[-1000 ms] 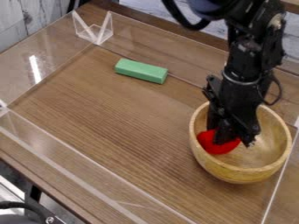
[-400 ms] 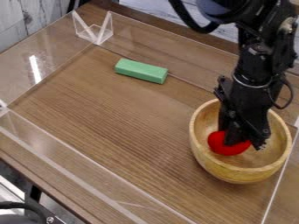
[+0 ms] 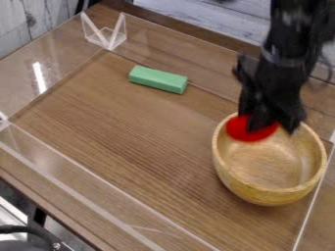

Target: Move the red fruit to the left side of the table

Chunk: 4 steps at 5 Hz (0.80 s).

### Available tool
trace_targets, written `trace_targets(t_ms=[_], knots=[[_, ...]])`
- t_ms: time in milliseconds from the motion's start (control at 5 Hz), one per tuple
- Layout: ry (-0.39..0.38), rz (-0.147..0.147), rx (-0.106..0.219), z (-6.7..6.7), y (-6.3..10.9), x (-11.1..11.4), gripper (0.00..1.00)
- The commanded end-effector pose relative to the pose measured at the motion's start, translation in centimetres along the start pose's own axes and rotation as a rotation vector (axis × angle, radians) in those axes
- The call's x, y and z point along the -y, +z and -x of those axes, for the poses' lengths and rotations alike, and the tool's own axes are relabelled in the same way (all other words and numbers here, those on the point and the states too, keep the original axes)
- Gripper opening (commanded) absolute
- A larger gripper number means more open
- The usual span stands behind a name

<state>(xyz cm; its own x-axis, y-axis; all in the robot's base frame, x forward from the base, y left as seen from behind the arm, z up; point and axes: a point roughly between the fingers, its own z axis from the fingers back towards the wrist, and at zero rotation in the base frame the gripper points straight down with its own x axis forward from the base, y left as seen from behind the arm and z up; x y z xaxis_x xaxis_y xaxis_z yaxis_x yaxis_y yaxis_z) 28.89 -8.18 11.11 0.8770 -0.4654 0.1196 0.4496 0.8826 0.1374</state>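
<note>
The red fruit (image 3: 245, 127) is a small bright red roundish piece, held up in the air over the far-left rim of the wooden bowl (image 3: 271, 167). My gripper (image 3: 260, 122) points straight down and is shut on the red fruit, its dark fingers hiding the fruit's right part. The brown wood-grain table (image 3: 118, 137) stretches out to the left of the bowl. The arm comes down from the top right of the picture.
A flat green rectangular block (image 3: 159, 78) lies on the table, left of the gripper and farther back. Low clear acrylic walls (image 3: 39, 162) edge the tabletop, with a folded clear corner piece (image 3: 105, 31) at the back left.
The gripper has risen out of the bowl with the red fruit in it, and has shifted slightly toward the back. The bowl and the green block have stayed where they were.
</note>
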Motion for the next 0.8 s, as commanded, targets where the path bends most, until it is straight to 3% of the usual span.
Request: trace_targets(t_ms=[0,200,400,600], knots=[[0.178,-0.065,0.064,1.0,3.4,-4.3,0.00],[0.378,-0.058,0.031,3.6,3.2,-7.3,0.00],[0.517,-0.069,-0.001,5.1,3.3,-9.2,0.00],[0.597,-0.078,-0.015,4.3,3.6,-9.0,0.00]])
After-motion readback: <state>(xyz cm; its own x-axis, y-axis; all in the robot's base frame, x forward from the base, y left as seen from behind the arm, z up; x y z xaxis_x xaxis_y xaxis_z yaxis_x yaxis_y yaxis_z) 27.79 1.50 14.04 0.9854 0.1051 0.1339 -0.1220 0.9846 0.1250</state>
